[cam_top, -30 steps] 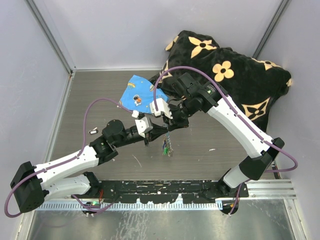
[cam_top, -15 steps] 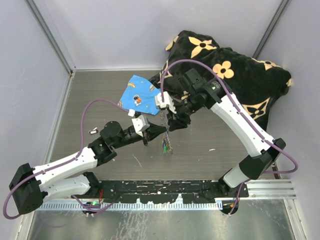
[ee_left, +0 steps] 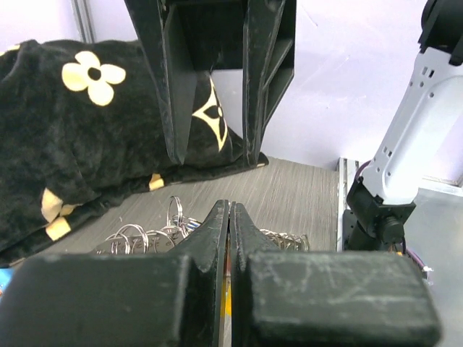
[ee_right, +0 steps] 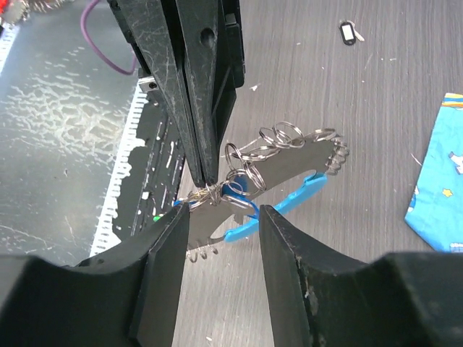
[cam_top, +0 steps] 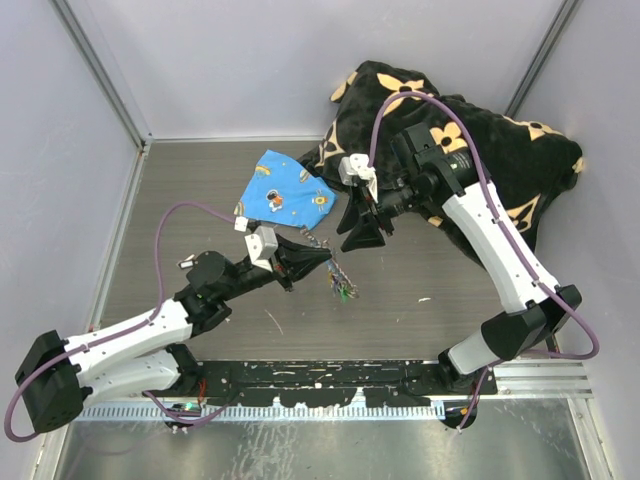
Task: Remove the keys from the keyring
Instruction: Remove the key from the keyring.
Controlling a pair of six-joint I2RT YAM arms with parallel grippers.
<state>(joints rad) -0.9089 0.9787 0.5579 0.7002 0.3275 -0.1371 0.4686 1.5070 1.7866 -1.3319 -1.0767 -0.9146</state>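
The keyring is a bunch of thin metal rings and wire with a light-blue curved piece. It hangs from my left gripper, which is shut on its middle. In the right wrist view those shut fingers pinch the keyring in among the rings. The keys show only as tiny red and green specks in the hanging bunch. My right gripper is open and empty, just beyond the keyring and not touching it. In the left wrist view my left gripper is shut, with rings behind it.
A blue printed cloth lies beyond the grippers. A black flowered blanket fills the far right corner. A small dark-headed key tag lies alone on the table at the left and also shows in the right wrist view.
My right gripper has drawn back, up and to the right, away from the keyring. My left gripper has kept its hold, and the hanging bunch has swung slightly right.
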